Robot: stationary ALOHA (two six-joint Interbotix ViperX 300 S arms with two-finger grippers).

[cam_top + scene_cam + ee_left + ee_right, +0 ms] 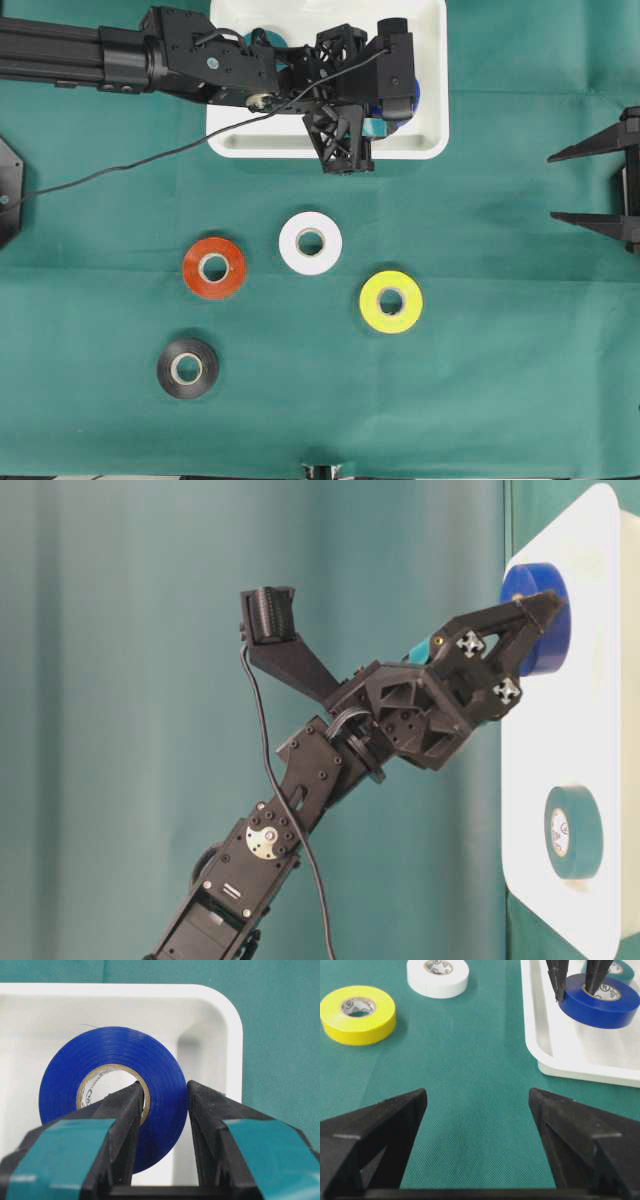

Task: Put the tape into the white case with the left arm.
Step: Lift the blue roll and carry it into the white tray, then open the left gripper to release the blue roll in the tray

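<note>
The blue tape (100,1050) is held above the floor of the white case (220,1005), near its right end, and it also shows in the right wrist view (600,1010). My left gripper (164,1091) is shut on the roll's wall, with one teal-striped finger in the cardboard core and the other against the outer face. From table level the fingers reach the blue tape (530,590) at the case (590,540). Overhead, the left arm's wrist covers most of that end of the case (330,145). My right gripper (551,187) stands open and empty at the right edge.
A teal roll (573,832) sits in the case. On the green cloth lie a white roll (290,245), an orange roll (192,268), a yellow roll (372,302) and a black roll (165,368). A cable trails left from the arm.
</note>
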